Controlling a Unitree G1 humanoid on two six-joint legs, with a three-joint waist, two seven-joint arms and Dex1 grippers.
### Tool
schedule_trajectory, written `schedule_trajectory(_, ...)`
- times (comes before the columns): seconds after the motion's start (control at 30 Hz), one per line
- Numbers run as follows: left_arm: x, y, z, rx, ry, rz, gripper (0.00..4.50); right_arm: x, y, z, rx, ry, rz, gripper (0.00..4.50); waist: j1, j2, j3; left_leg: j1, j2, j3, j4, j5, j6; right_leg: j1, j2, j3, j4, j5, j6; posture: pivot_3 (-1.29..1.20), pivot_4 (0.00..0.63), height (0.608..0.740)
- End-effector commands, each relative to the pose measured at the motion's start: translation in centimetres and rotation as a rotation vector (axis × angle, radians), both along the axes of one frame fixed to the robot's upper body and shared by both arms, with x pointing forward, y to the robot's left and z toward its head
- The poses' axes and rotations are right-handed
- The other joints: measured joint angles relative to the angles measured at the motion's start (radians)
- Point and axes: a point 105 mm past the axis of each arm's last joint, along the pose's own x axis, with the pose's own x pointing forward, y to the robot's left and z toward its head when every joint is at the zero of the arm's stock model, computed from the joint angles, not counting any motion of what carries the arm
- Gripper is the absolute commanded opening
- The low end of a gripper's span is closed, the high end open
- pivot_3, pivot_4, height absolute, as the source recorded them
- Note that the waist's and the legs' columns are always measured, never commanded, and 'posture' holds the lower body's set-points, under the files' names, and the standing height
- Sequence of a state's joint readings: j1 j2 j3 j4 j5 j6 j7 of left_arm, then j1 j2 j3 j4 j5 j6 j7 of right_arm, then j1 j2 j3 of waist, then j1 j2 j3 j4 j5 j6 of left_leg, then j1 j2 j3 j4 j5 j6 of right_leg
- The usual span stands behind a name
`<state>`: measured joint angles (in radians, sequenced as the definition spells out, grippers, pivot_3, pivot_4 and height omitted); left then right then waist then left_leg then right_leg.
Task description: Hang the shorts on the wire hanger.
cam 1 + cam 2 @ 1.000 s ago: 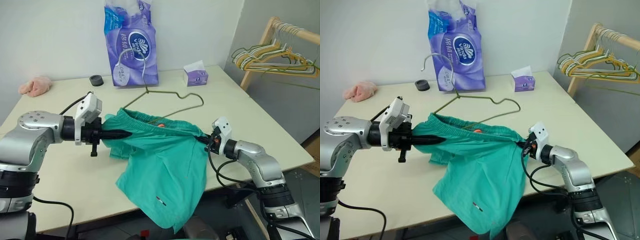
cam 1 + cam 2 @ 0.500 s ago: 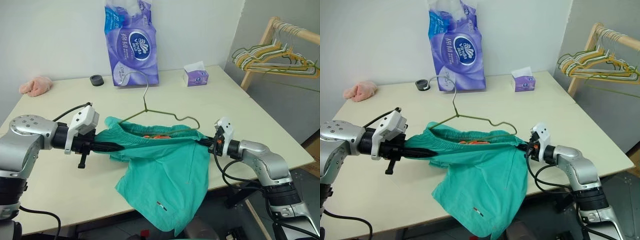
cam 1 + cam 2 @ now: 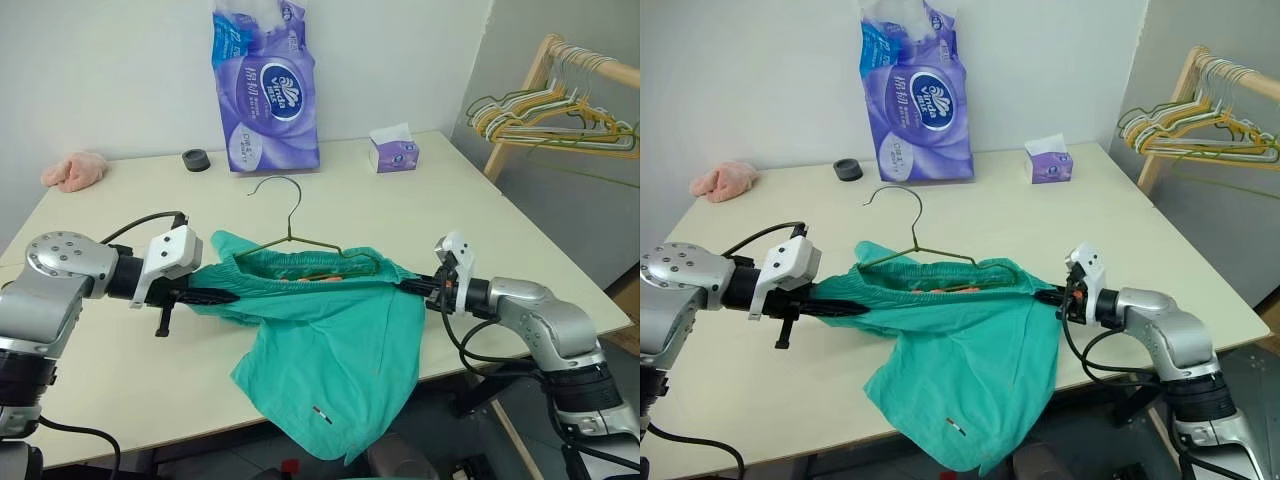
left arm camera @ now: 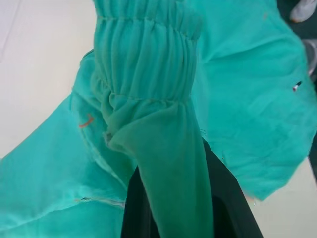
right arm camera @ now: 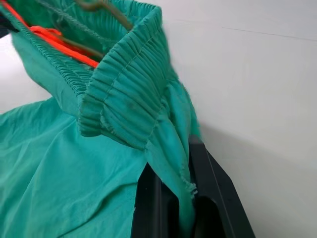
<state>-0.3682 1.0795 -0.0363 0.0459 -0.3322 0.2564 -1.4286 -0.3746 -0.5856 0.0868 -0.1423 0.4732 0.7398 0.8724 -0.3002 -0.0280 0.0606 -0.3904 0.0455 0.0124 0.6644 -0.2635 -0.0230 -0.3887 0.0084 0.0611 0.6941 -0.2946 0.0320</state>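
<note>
with the left claw (image 3: 222,296) and right claw (image 3: 415,286) each clamped on the waistband, stretching the shorts (image 3: 330,340) above the bench (image 3: 500,240) around the hanger (image 3: 290,235), i'd keep tension even.

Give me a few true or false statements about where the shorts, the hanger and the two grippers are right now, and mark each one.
1. Each gripper is shut on an end of the shorts' waistband. True: left gripper and right gripper both pinch it.
2. The wire hanger hangs on the wooden rack. False: its lower part sits inside the waistband over the table, hook sticking up.
3. The shorts lie folded flat on the table. False: they are stretched between the grippers, legs drooping past the table's near edge.
4. A purple tissue box stands beyond the shorts. True.
5. The pink cloth is draped over the hanger. False: it lies at the table's far left corner.
</note>
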Motion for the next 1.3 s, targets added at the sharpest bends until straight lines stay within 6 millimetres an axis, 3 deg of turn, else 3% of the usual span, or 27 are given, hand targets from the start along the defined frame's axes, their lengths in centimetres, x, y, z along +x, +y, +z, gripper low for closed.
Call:
schedule_trajectory(0.03,0.0,1.1,-0.5,0.080,-0.018,0.023,0.00,0.7,-1.0,2.2,-0.120,-0.121,0.015,0.01,-0.001,0.000,0.000,0.000,0.000,0.000,0.000,0.000,0.000,0.000,0.000,0.000,0.000,0.000,0.000,-0.27,0.007,0.740)
schedule_trajectory(0.13,0.0,0.2,-1.0,0.075,-0.016,-0.004,0.00,1.4,0.1,4.0,-0.182,-0.214,0.075,0.01,-0.003,0.001,0.001,0.000,0.000,0.000,0.000,0.000,0.000,0.000,0.000,0.000,0.001,0.000,0.000,-0.27,0.004,0.740)
schedule_trajectory(0.3,0.7,-1.3,-1.6,0.056,-0.038,-0.024,0.00,2.1,2.6,5.4,-0.269,-0.316,0.168,0.01,-0.004,0.001,0.001,0.000,0.000,0.000,0.000,0.000,0.000,-0.001,0.000,0.000,0.001,0.000,-0.001,-0.27,0.000,0.740)
schedule_trajectory(0.47,1.3,-2.3,-2.0,0.034,-0.068,-0.024,0.00,0.1,5.2,6.3,-0.265,-0.307,0.318,0.01,-0.001,0.001,0.001,-0.001,0.000,-0.001,0.000,0.000,0.000,-0.001,-0.001,-0.001,0.001,0.002,-0.004,-0.27,0.000,0.740)
schedule_trajectory(0.57,1.5,-2.8,-2.2,0.015,-0.080,-0.018,0.00,-0.5,5.8,6.3,-0.266,-0.296,0.363,0.01,-0.001,0.001,0.001,-0.001,0.000,-0.001,0.001,0.000,0.000,0.000,-0.001,-0.001,0.001,0.002,-0.004,-0.28,0.000,0.740)
schedule_trajectory(0.7,1.6,-3.4,-2.7,0.002,-0.088,-0.019,0.00,-0.3,5.2,5.8,-0.335,-0.357,0.374,0.96,-0.002,0.001,0.001,-0.001,0.000,-0.001,0.001,0.000,0.000,0.000,-0.001,-0.002,0.001,0.002,-0.004,-0.28,0.000,0.740)
schedule_trajectory(0.97,1.3,-4.1,-3.7,-0.009,-0.076,-0.038,0.00,-0.7,3.8,5.9,-0.372,-0.361,0.374,3.62,-0.003,0.001,0.000,-0.001,0.000,-0.001,0.001,0.000,0.000,0.000,-0.001,-0.002,0.001,0.002,-0.004,-0.28,0.000,0.740)
schedule_trajectory(1.03,1.1,-4.3,-3.9,-0.011,-0.072,-0.043,0.00,0.2,2.9,6.0,-0.386,-0.364,0.294,4.31,-0.003,0.001,0.000,-0.001,0.000,-0.001,0.001,0.000,0.000,0.000,-0.001,-0.002,0.001,0.002,-0.004,-0.28,0.000,0.740)
schedule_trajectory(1.13,1.0,-4.4,-4.0,-0.013,-0.070,-0.047,0.00,1.7,1.9,5.6,-0.421,-0.374,0.199,4.41,-0.004,0.001,0.000,-0.001,0.000,-0.001,0.001,0.000,0.000,0.000,-0.001,-0.001,0.001,0.002,-0.004,-0.28,0.000,0.740)
schedule_trajectory(1.3,1.0,-4.4,-4.0,-0.012,-0.067,-0.053,0.00,1.5,2.9,4.2,-0.437,-0.351,0.245,4.41,-0.006,0.001,0.000,0.000,0.000,-0.001,0.001,0.000,0.000,0.000,-0.001,-0.001,0.001,0.002,-0.004,-0.29,0.000,0.740)
